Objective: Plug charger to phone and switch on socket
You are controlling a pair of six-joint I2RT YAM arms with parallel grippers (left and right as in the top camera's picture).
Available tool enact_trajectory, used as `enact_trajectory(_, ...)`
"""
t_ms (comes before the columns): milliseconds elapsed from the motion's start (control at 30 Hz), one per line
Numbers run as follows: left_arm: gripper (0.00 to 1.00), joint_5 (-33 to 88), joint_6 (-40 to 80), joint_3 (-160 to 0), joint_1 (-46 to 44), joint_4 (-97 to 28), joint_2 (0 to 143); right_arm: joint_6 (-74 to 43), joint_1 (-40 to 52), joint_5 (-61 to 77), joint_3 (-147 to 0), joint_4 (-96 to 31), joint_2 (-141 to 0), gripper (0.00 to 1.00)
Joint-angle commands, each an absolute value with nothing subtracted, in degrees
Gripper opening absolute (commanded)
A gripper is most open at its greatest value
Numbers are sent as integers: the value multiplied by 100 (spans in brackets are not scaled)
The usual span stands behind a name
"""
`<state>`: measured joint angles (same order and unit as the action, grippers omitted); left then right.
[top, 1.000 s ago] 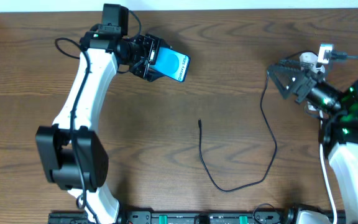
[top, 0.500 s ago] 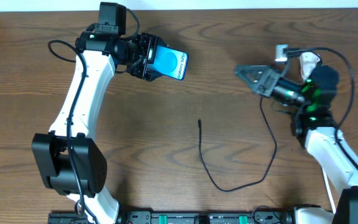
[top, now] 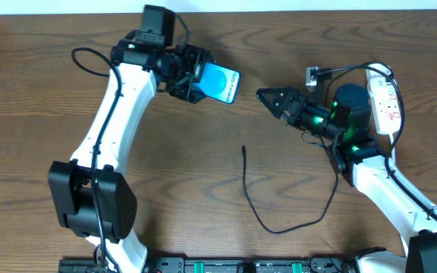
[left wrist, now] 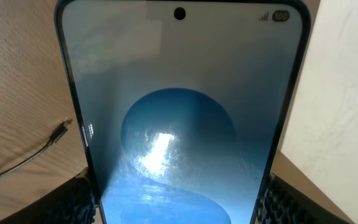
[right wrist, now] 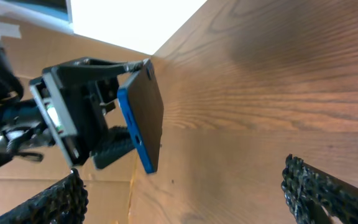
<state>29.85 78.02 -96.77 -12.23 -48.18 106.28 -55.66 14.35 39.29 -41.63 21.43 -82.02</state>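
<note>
My left gripper [top: 200, 76] is shut on the phone [top: 223, 83] and holds it above the table at the back, blue screen up. In the left wrist view the phone [left wrist: 179, 118] fills the frame between the two finger pads [left wrist: 179, 208]. My right gripper [top: 268, 97] is open and empty, pointing left at the phone's free end with a small gap between. The right wrist view shows the phone [right wrist: 143, 118] edge-on beyond my open fingers [right wrist: 185, 199]. The charger [top: 279, 230] lies loose on the table, its tip [top: 243, 149] below the phone. The socket [top: 385, 102] lies at the far right.
The charger's tip also shows in the left wrist view [left wrist: 59, 132]. The robots' thicker black cables loop near both arms. A black rail [top: 241, 265] runs along the table's front edge. The table's back edge is close behind the phone.
My right arm has swung left from beside the socket to near the phone. My left arm has shifted the phone slightly to the right. The charger has not moved.
</note>
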Motion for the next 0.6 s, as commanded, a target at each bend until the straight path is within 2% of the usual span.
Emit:
enact_trajectory(0, 7, 2733, 8012, -9778, -1431, -4840, 10501, -5258, 1472, 3632, -4226, 2049, -8215, 99)
enact_trajectory(567, 7, 2335, 8816, -9778, -2246, -4831, 10501, -5199, 1474, 3634, -4226, 1986, -8219, 99)
